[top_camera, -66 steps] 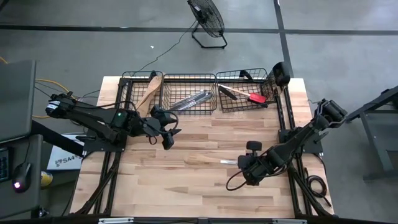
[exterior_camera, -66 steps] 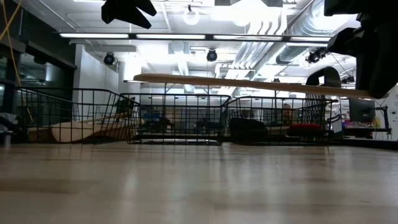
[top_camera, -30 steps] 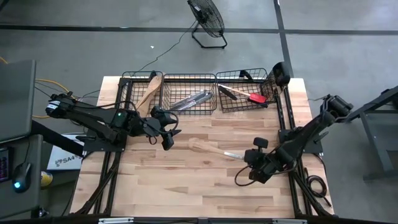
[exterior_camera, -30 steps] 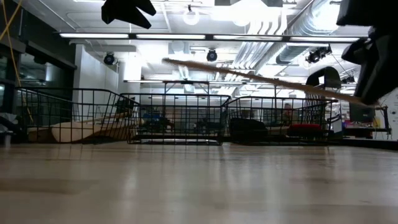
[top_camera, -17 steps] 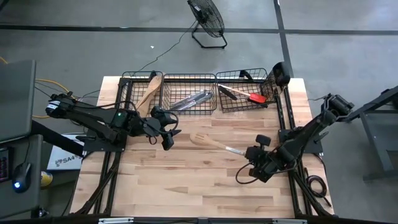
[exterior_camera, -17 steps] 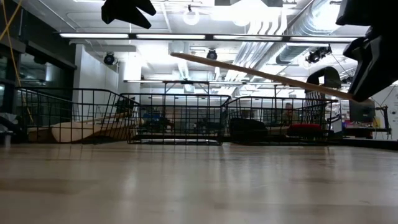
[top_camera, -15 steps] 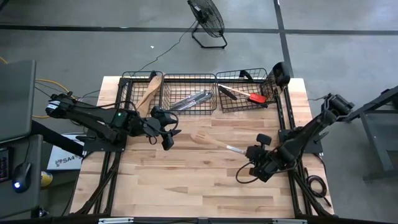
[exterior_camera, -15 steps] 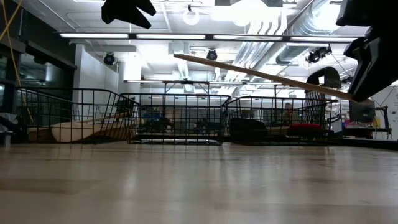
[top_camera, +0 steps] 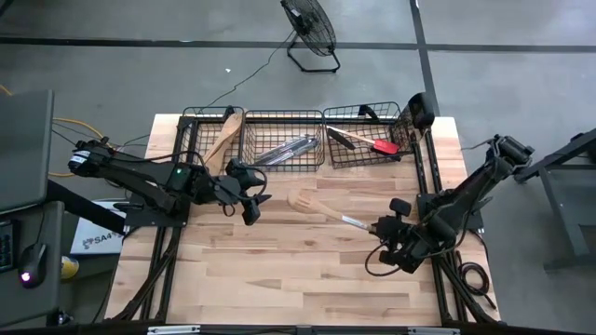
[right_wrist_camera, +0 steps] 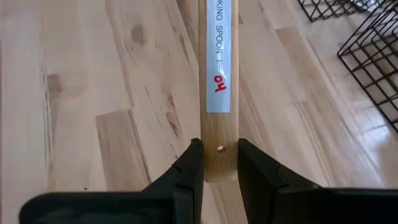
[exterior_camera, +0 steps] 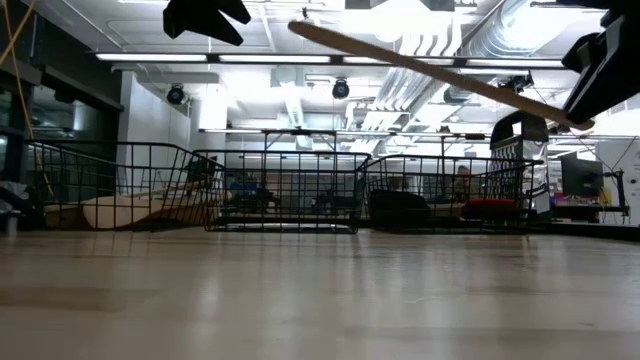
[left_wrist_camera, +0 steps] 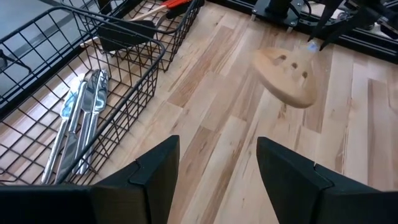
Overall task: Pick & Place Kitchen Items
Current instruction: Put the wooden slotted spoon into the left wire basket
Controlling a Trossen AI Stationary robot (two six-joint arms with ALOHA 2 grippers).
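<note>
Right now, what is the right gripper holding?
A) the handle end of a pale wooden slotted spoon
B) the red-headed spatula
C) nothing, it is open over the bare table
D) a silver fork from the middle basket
A: the right gripper pinches the labelled handle end of the wooden slotted spoon, lifted clear of the table.

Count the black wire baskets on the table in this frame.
3, in a row along the table's far edge: the left basket with wooden utensils, the middle basket with silver cutlery, the right basket with a red-headed spatula. None looks hidden.
</note>
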